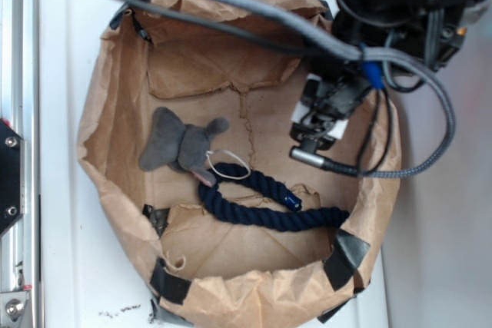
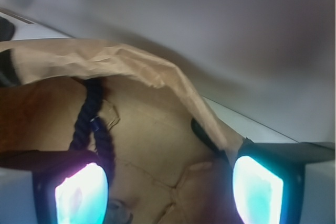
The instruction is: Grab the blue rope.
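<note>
Blue rope [image 1: 265,203] on bag floor, apart from open hand [image 2: 168,192].

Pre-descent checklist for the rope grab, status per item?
1. Jaws open: ok. In the wrist view the two glowing pads stand wide apart with nothing between them.
2. Blue rope in sight: ok. It lies curved on the floor of the paper bin, also visible in the wrist view.
3. Gripper over the rope: not ok. It sits near the bin's right wall, off to the side of the rope.
4. Plush elephant clear of the grab: cannot tell. Its white string loop lies right at the rope's left end.
5. Grey cable clear of the bin: cannot tell.
</note>
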Tool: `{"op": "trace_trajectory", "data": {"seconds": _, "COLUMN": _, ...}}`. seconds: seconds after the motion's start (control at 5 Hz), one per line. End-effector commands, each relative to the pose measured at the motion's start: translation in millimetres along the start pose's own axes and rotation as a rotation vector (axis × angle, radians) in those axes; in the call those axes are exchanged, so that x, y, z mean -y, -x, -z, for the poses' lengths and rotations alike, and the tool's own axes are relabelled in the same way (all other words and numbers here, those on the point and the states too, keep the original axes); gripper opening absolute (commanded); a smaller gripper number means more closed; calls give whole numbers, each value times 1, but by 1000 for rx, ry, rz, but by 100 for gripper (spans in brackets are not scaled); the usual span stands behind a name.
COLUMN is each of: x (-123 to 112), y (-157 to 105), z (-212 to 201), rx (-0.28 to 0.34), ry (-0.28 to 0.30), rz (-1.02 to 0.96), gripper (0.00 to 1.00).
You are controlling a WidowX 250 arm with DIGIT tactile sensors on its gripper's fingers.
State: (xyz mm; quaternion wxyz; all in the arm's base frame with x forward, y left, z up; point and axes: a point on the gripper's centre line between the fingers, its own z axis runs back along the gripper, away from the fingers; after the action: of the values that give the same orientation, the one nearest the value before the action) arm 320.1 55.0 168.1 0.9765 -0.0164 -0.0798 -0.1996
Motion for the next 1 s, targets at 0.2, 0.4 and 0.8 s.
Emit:
{"op": "trace_trajectory", "data": {"seconds": 0.2, "x": 28, "y": 19, "z": 6, "rx": -28, "ry": 12, "rz": 120, "gripper": 100}}
{"op": "trace_trajectory", "data": {"seconds": 0.4, "x": 26, "y": 16, "z": 14, "rx": -3, "ry": 20, "rz": 196, "gripper": 100}}
{"op": "trace_trajectory", "data": {"seconds": 0.8, "x": 26, "y": 16, "z": 14, "rx": -3, "ry": 20, "rz": 196, "gripper": 100}}
